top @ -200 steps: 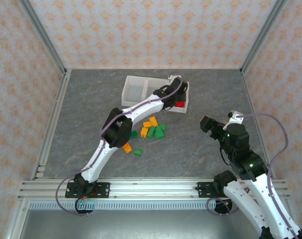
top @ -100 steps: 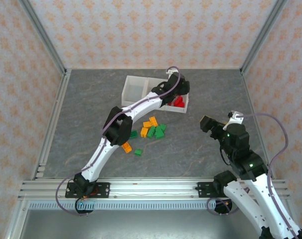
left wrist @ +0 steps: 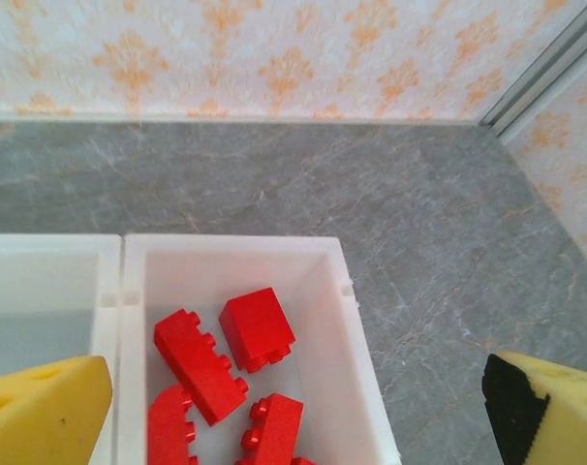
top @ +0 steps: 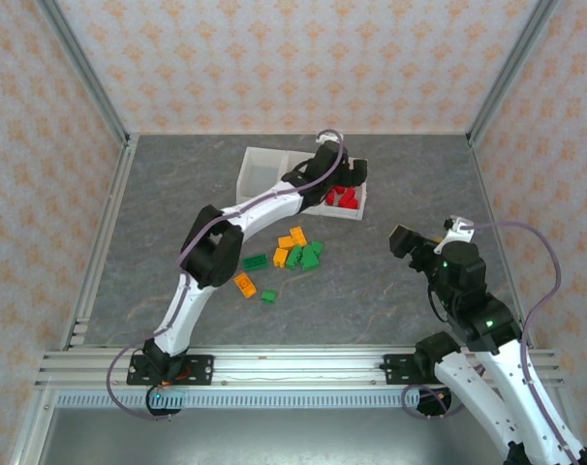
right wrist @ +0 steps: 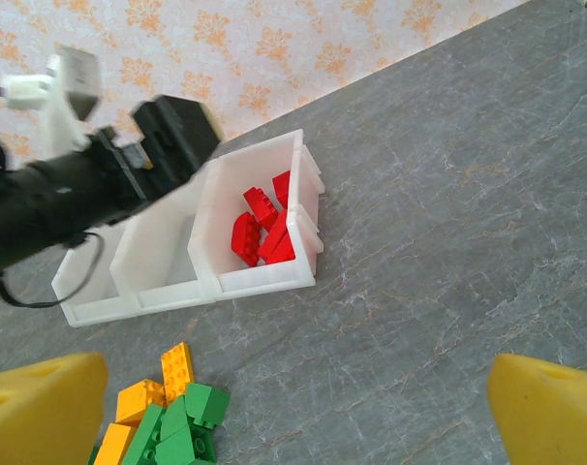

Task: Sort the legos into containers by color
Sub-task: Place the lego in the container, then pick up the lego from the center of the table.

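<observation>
The left pincer (top: pixel 346 175) hangs above the right-hand compartment of the tray (top: pixel 242 180), its yellow pads (left wrist: pixel 42 412) spread wide and gripping nothing. Red bricks (left wrist: pixel 211 363) lie in that compartment. Green bricks (top: pixel 295 258) and orange bricks (top: pixel 298 235) lie loose on the worktop (top: pixel 158 194) just in front of the tray. The right pincer (top: pixel 402 239) hovers well off to the right, its fingers (right wrist: pixel 555 412) apart.

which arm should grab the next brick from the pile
Probably right: the right gripper is open, beside the green and orange pile. The left gripper, also open, is stretched over the red bricks in the tray.
</observation>
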`<state>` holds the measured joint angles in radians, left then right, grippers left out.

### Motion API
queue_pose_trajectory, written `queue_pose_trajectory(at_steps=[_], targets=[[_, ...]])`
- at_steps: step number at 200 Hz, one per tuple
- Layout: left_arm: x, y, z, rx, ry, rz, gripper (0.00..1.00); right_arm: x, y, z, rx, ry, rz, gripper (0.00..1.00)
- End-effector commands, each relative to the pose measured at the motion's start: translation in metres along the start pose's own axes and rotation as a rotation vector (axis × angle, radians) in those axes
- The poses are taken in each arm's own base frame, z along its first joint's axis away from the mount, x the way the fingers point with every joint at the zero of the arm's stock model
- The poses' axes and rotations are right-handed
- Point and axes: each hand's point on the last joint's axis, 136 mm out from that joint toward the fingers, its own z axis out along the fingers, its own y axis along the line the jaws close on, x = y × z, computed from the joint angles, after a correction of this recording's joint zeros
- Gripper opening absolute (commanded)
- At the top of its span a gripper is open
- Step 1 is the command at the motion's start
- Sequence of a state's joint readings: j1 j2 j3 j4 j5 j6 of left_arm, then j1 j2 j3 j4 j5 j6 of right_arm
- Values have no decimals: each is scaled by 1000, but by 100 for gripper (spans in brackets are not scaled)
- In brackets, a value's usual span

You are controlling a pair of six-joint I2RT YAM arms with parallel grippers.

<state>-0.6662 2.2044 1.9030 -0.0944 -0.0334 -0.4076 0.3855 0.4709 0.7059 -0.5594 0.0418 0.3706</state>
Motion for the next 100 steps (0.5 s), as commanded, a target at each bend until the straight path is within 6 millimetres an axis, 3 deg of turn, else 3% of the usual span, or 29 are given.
queue_pose_trajectory(at_steps=[1,15,19,33,63,100], targets=[[-26,6,-44,-10,-39,62,99,-2,-2,1,11,-15,4,100],[-19,15,-67,-12,-43,57,99,0,-3,4,22,-7,3,99],[-9,22,-70,-24,-31,54,99,1,-3,5,24,0,2,100],[-5,36,-102,-36,-58,12,100,6,-2,11,32,31,-1,100],[33,73,-152,-91,-26,-65,99,24,3,28,31,142,-11,100],[65,106,-213,-132,19,-85,99,73,23,59,-27,410,20,98]])
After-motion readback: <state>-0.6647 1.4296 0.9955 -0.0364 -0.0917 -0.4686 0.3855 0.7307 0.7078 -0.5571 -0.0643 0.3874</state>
